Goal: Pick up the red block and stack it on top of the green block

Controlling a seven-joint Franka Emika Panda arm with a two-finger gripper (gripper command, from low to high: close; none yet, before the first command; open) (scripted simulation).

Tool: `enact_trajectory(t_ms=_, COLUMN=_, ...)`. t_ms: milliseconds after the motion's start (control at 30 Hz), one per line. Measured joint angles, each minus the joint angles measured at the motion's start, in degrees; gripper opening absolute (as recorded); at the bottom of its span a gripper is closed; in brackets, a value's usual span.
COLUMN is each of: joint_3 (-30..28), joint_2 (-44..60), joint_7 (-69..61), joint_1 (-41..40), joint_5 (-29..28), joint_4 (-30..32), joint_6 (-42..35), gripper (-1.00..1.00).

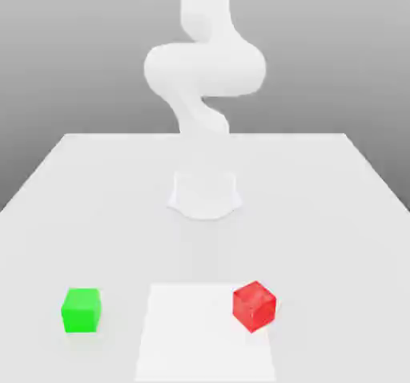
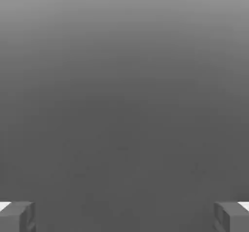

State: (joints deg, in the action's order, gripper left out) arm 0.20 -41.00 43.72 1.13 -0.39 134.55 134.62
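Observation:
The red block [image 1: 255, 305] rests on the white table [image 1: 336, 213] near its front edge, toward the exterior view's right, turned a little askew. The green block [image 1: 82, 310] sits at about the same depth toward the exterior view's left, well apart from the red one. In the hand view my gripper [image 2: 124, 219] is open, its two grey fingertips [image 2: 17, 216] standing far apart with nothing between them, only plain grey background beyond. The white arm [image 1: 204, 69] rises from its base [image 1: 204, 195] at the table's middle and bends upward.
A paler white rectangle [image 1: 204, 333] lies flat on the table front between the two blocks, its right side under the red block. The arm's base stands behind both blocks.

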Motion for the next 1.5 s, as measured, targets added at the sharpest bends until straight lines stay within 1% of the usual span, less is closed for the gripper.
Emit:
enact_trajectory(t_ms=333, joint_3=0.1, joint_2=21.6, joint_7=-9.8, joint_1=5.1, joint_5=-1.2, joint_4=12.0, joint_6=12.6, gripper=0.00)
enact_trajectory(t_ms=633, joint_3=1.0, joint_2=40.2, joint_7=-19.8, joint_1=9.3, joint_5=0.0, joint_4=22.4, joint_6=23.6, gripper=0.00)
enact_trajectory(t_ms=833, joint_3=0.7, joint_2=52.7, joint_7=-20.5, joint_1=9.7, joint_5=-0.4, joint_4=22.0, joint_6=33.7, gripper=0.00)
enact_trajectory(t_ms=867, joint_3=0.5, joint_2=54.7, joint_7=-20.5, joint_1=9.9, joint_5=-0.5, joint_4=21.7, joint_6=35.4, gripper=-1.00)
enact_trajectory(t_ms=1100, joint_3=0.5, joint_2=55.1, joint_7=-20.3, joint_1=9.8, joint_5=-0.7, joint_4=21.7, joint_6=35.7, gripper=-1.00)
enact_trajectory(t_ms=1300, joint_3=1.0, joint_2=44.2, joint_7=-20.9, joint_1=9.4, joint_5=0.2, joint_4=23.3, joint_6=26.4, gripper=-1.00)
enact_trajectory(t_ms=1500, joint_3=-6.1, joint_2=41.5, joint_7=-23.4, joint_1=-6.6, joint_5=0.2, joint_4=20.0, joint_6=20.4, gripper=-1.00)
